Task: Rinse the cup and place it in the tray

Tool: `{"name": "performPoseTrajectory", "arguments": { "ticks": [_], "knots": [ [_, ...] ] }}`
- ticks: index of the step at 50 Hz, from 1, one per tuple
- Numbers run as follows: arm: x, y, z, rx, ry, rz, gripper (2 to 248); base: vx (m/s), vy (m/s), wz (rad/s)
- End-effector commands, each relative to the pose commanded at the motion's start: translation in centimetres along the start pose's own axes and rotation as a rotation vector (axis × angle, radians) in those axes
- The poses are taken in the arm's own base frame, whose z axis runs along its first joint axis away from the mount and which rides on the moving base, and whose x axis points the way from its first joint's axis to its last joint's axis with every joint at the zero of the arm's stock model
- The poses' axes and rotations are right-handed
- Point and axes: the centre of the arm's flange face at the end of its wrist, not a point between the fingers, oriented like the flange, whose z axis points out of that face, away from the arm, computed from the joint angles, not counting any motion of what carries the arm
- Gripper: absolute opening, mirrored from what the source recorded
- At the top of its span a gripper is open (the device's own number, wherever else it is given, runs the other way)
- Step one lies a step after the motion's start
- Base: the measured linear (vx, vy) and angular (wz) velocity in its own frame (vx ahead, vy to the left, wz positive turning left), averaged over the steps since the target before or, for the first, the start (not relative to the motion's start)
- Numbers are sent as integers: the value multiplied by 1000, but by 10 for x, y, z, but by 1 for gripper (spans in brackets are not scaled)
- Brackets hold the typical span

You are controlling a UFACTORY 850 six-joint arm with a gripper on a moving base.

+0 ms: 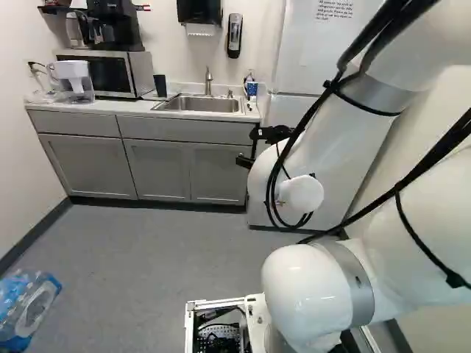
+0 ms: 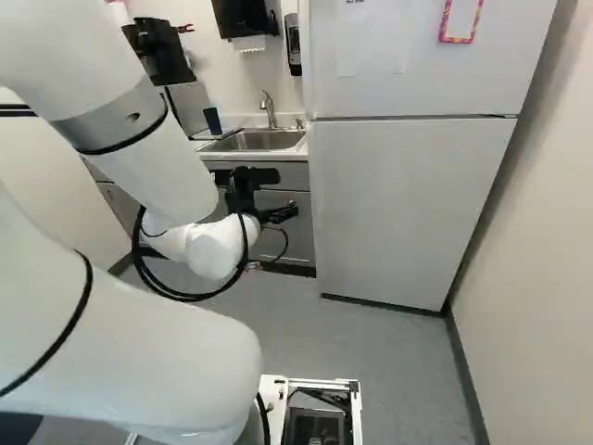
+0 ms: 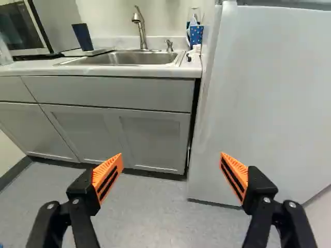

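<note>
In the left base view, a pale wall [image 1: 22,154] was seen at nine o'clock, and gray cupboards [image 1: 162,131] at ten, topped by a white counter [image 1: 129,108]. Gray floor [image 1: 176,272] was shown at seven. In the right base view, a big white fridge [image 2: 417,158] was seen at two o'clock.

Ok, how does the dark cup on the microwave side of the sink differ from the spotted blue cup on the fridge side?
The dark cup is plain, while the spotted blue cup carries light dots. Nothing rises above the dark cup; items show above the spotted blue cup, in it or behind it. Both stand upright beside the sink.
</note>
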Motion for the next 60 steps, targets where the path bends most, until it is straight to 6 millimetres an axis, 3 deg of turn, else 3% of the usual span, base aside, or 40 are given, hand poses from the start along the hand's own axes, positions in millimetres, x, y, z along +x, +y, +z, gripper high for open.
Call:
{"name": "performPoseTrajectory", "arguments": {
  "ticks": [60],
  "knots": [
    [69, 0, 22, 0, 150, 0, 247, 0, 0, 0]
  ]
}}
